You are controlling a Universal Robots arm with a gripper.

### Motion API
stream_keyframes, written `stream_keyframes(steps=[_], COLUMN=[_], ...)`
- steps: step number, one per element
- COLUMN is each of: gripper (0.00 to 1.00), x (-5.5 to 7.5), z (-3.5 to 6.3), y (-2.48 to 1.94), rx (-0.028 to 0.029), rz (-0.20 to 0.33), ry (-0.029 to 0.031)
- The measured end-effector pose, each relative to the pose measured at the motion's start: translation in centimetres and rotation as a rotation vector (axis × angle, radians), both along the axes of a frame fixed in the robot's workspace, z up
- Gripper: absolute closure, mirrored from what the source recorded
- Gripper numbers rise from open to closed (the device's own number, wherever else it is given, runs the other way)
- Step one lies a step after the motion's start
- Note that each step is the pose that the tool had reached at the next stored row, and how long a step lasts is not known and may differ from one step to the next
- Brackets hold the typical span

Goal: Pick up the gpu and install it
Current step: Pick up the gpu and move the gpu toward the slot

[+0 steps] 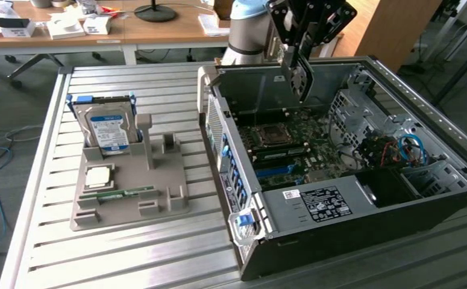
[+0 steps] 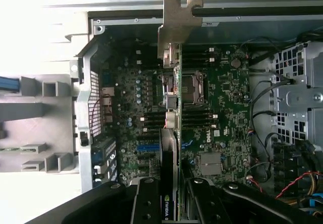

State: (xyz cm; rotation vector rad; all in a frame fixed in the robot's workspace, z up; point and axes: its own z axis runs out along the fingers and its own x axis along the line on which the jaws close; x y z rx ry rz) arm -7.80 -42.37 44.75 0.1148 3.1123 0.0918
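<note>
The gpu (image 1: 297, 77) hangs on edge above the open computer case (image 1: 329, 208), over the rear part of the motherboard (image 1: 285, 144). My gripper (image 1: 299, 45) is shut on its upper edge. In the wrist view the gpu (image 2: 172, 108) appears edge-on as a thin strip, its silver bracket (image 2: 177, 24) lying toward the case's back wall. My gripper (image 2: 171, 201) clamps the card from both sides with its black fingers (image 2: 146, 204). The card is above the board, apart from the slots.
A grey parts holder (image 1: 161, 208) lies at the exterior view's left on the slatted metal table (image 1: 137, 259). It carries a blue-labelled hard drive (image 1: 108, 129), a silver processor (image 1: 98, 176) and a green memory stick (image 1: 125, 194). Drive cages and cables (image 1: 406, 150) fill the case's right side.
</note>
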Motion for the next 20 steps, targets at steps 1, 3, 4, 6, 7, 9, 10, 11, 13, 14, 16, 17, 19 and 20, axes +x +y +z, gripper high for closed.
stream_keyframes(steps=[1,3,4,6,7,9,10,11,13,14,16,17,19,20], gripper=[0.74,0.74,0.74,0.74,0.74,0.74,0.74,0.74,0.74,0.74,0.74,0.74,0.74,0.74], x=[0.1,0.3,0.5,0.7,0.9,1.2,1.3,1.5,1.5,1.5,1.5,1.5,1.6,1.5], z=[0.00,0.00,0.00,0.00,0.00,0.00,0.00,0.00,0.00,0.00,0.00,0.00,0.00,0.00], y=[0.00,0.00,0.00,0.00,0.00,0.00,0.00,0.00,0.00,0.00,0.00,0.00,0.00,0.00], rx=[0.0001,0.0002,0.0003,0.0004,0.0005,0.0006,0.0007,0.0008,0.0008,0.0008,0.0008,0.0008,0.0008,0.0008], rz=[0.000,0.000,0.000,0.000,0.000,0.000,0.000,0.000,0.000,0.000,0.000,0.000,0.000,0.000], ry=[0.0000,0.0000,0.0000,0.0000,0.0000,0.0000,0.0000,0.0001,0.0000,0.0000,0.0000,0.0000,0.0000,0.0000])
